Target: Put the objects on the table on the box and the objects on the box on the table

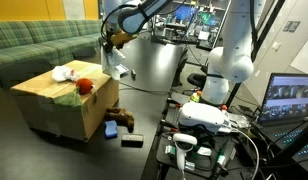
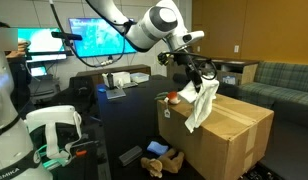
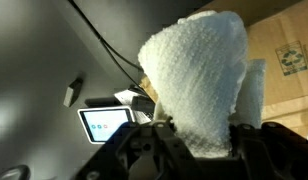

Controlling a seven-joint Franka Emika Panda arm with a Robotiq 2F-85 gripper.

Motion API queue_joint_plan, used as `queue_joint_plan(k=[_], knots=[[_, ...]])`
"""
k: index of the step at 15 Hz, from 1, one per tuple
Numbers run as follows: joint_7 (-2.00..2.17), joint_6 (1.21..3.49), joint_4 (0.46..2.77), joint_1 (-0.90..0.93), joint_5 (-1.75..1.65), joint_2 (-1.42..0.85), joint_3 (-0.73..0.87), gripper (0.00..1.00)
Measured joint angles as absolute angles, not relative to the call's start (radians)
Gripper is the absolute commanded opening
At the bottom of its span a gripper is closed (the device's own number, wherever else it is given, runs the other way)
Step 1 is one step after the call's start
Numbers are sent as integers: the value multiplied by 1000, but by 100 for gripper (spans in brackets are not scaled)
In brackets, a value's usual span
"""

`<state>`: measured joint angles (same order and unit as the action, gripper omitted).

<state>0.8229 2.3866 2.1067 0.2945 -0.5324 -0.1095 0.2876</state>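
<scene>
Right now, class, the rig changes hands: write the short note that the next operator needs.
Gripper: shut on the white cloth, which hangs in the air beside the box.
On the box: a red object and a white item.
At the box's foot: a blue thing and a black object.
Done: no swap shows as finished.
Left: set the cloth down, then swap the rest.

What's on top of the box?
On the box: a red round thing, a white cloth, something green. In an exterior view the towel hanging from the gripper hides part of its top.
</scene>
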Motion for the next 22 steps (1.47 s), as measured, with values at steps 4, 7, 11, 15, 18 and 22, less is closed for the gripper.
queue_joint_plan(k=[4,7,11,15,18,22], knots=[[906,2390,2054,205,-515,-166,173,5],[991,2405,2013,187,-520,-251,148,5],[1085,2430,1959,187,-529,-372,148,21],[1118,2466,1930,194,-529,-431,148,49],[1134,2497,1925,203,-529,-429,148,71],[1155,2521,1925,223,-537,-400,150,100]])
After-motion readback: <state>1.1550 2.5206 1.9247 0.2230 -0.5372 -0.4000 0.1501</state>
